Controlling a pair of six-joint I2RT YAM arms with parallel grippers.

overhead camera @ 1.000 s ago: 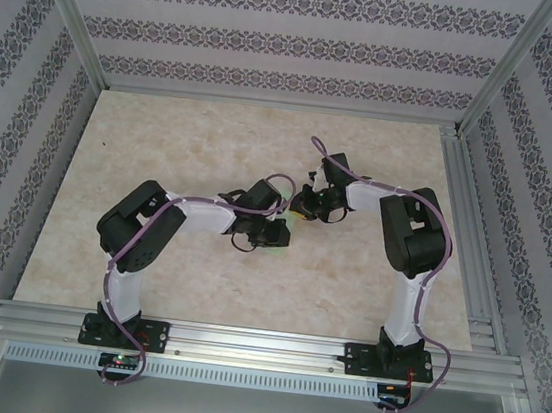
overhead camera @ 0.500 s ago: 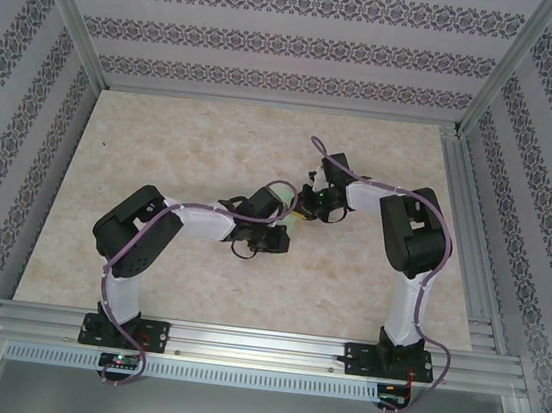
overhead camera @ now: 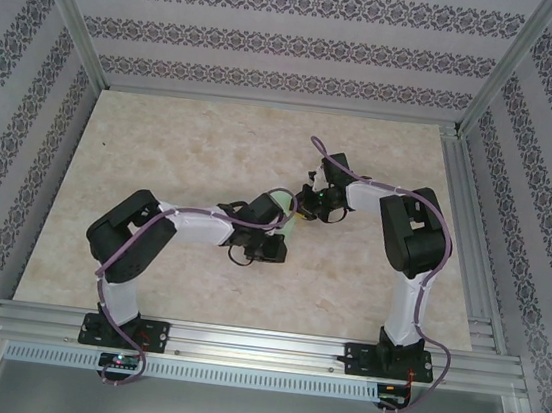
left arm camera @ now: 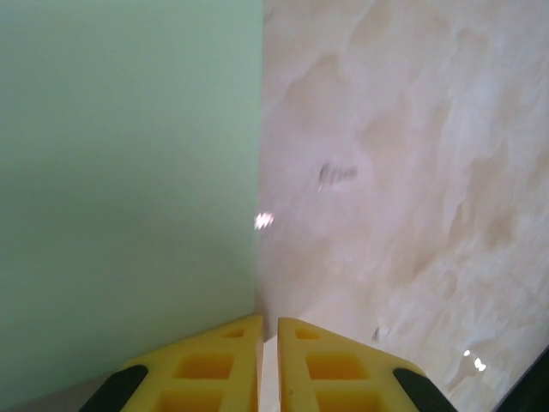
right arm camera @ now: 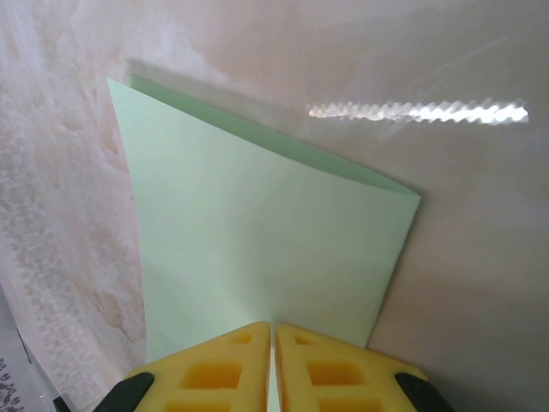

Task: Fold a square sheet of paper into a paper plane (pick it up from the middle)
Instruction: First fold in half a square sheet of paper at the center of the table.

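The square sheet of paper (right arm camera: 257,232) is pale mint green and folded double, its fold line running away from my right gripper (right arm camera: 273,326). That gripper is shut on its near edge, with green showing in the slit between the yellow fingers. In the left wrist view the sheet (left arm camera: 129,172) stands as a blurred green wall on the left. Its straight edge drops to the tip of the left finger (left arm camera: 232,343). My left gripper (left arm camera: 269,322) is shut to a thin slit that shows only pale table. From above, both grippers (overhead camera: 286,230) (overhead camera: 301,213) meet over the paper (overhead camera: 292,221) at mid-table.
The beige marbled table (overhead camera: 162,152) lies open on all sides of the arms. Aluminium rails (overhead camera: 459,189) and patterned walls (overhead camera: 276,45) border it. My left elbow (overhead camera: 126,239) sits low at the near left and my right elbow (overhead camera: 414,234) at the right.
The left arm has stretched out, its elbow dropping toward the near left and its wrist shifting slightly right and nearer. The right arm has held still.
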